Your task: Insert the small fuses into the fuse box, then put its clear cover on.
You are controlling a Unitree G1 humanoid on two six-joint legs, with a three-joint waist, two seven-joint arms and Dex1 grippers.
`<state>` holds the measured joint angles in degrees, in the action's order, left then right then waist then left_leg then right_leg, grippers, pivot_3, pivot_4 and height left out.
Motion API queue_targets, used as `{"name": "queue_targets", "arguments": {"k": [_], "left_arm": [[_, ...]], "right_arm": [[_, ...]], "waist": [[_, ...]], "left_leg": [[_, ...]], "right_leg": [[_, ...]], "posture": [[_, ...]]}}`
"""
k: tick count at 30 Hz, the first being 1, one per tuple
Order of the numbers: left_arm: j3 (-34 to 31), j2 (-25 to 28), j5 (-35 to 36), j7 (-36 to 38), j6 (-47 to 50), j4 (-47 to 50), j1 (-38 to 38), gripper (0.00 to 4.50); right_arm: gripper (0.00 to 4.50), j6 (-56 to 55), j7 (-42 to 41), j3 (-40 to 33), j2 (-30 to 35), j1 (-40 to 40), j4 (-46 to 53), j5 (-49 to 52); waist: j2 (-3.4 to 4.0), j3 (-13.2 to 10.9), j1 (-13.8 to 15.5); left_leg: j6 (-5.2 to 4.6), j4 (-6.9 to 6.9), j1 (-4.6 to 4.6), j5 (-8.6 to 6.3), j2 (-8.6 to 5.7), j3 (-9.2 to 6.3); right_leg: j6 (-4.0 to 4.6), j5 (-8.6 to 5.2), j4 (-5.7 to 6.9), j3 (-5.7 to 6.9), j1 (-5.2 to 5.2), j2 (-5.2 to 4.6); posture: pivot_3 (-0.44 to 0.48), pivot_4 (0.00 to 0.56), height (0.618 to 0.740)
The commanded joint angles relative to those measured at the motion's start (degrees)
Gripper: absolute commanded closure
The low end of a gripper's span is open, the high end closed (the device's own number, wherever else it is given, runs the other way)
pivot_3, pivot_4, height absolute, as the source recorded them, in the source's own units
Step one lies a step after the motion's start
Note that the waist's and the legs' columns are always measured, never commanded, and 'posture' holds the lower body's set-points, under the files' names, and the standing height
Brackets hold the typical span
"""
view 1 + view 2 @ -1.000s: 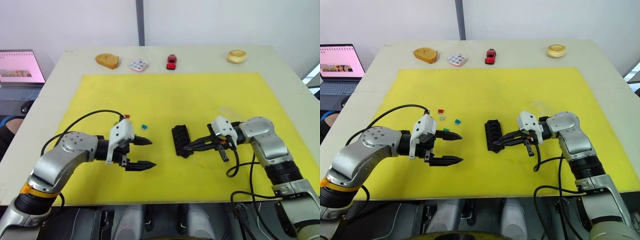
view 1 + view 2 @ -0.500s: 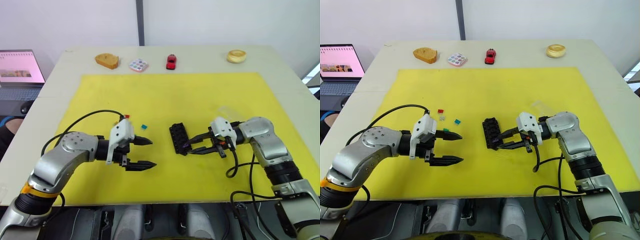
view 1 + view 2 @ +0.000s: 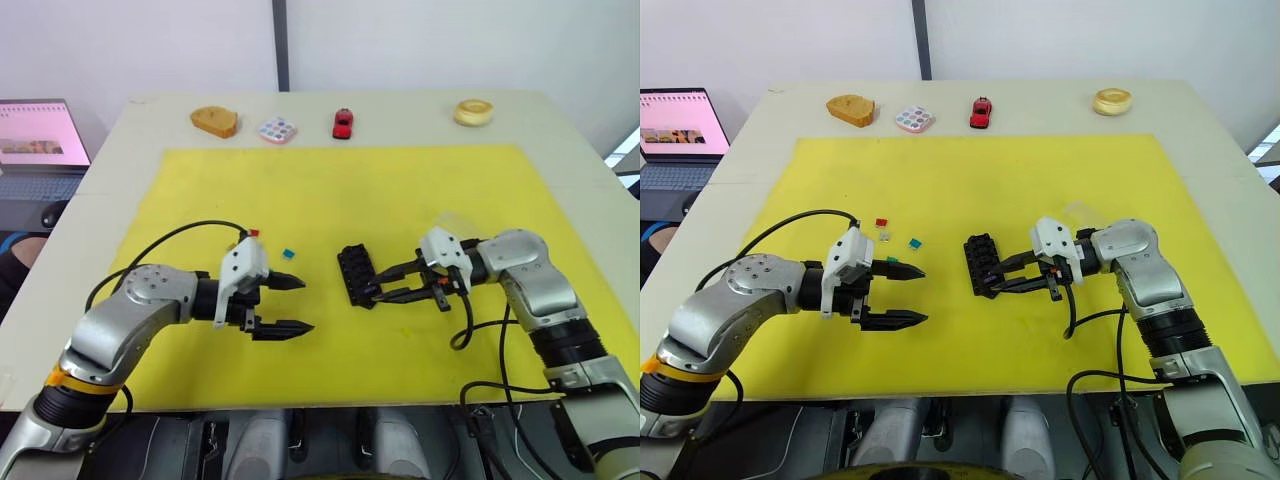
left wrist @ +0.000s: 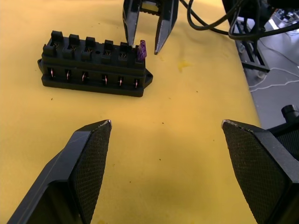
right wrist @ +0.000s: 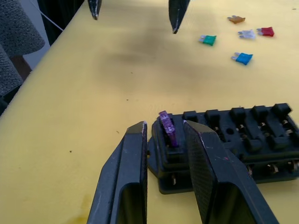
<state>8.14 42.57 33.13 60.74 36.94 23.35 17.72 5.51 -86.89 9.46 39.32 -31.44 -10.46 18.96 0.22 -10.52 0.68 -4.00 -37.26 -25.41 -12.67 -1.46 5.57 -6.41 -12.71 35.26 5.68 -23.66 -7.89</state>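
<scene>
1. The right end effector (image 5: 163, 154) is down at the near end of the fuse box (image 3: 981, 263), its two fingers narrowed on either side of a purple fuse (image 5: 167, 129) that stands tilted in the end slot. Looks like it's guiding the fuse so it seats straight; I can't tell if the fingers are actually pinching it or just bracketing it.
2. The box sits roughly mid-mat on the yellow mat (image 3: 970, 180), angled a bit, within easy reach of the right arm.
3. The left end effector (image 3: 906, 296) hangs just above the mat with its fingers spread wide and holding nothing, pointed toward the box. My guess is it's waiting its turn.
4. The spare fuses (image 5: 243, 58) (green, teal, red, a pale one and an orange one) lie loose on the mat just beyond the left fingers, well apart from the box.
5. The clear cover (image 3: 455, 222) sits on the mat behind the right wrist, not on yet.
6. Right forearm is bent inward, low and nearly level; the left one mirrors it.
</scene>
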Motion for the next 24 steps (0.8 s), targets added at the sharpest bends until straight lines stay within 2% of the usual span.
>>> {"name": "queue_targets", "arguments": {"k": [1,24], "left_arm": [[-0.92,-0.08,-0.04,-0.05,-0.96,0.7,-0.33,0.51],[-1.22,0.34,-0.19,0.47,-1.16,0.22,-1.12,0.51]], "right_arm": [[3.21,1.71,-0.18,-2.14,1.08,-1.15,1.5,1.77],[3.21,6.48,1.92,-2.94,0.86,1.32,7.7,4.37]], "waist": [[0.0,0.0,-0.02],[0.0,0.0,0.0]], "left_leg": [[0.0,0.0,0.0,0.0,0.0,0.0],[0.0,0.04,-0.01,-0.02,0.0,0.0]], "right_leg": [[0.0,0.0,0.0,0.0,0.0,0.0],[0.0,0.0,-0.02,0.0,-0.02,-0.05]], "posture": [[0.0,0.15,0.74],[0.0,0.15,0.74]]}}
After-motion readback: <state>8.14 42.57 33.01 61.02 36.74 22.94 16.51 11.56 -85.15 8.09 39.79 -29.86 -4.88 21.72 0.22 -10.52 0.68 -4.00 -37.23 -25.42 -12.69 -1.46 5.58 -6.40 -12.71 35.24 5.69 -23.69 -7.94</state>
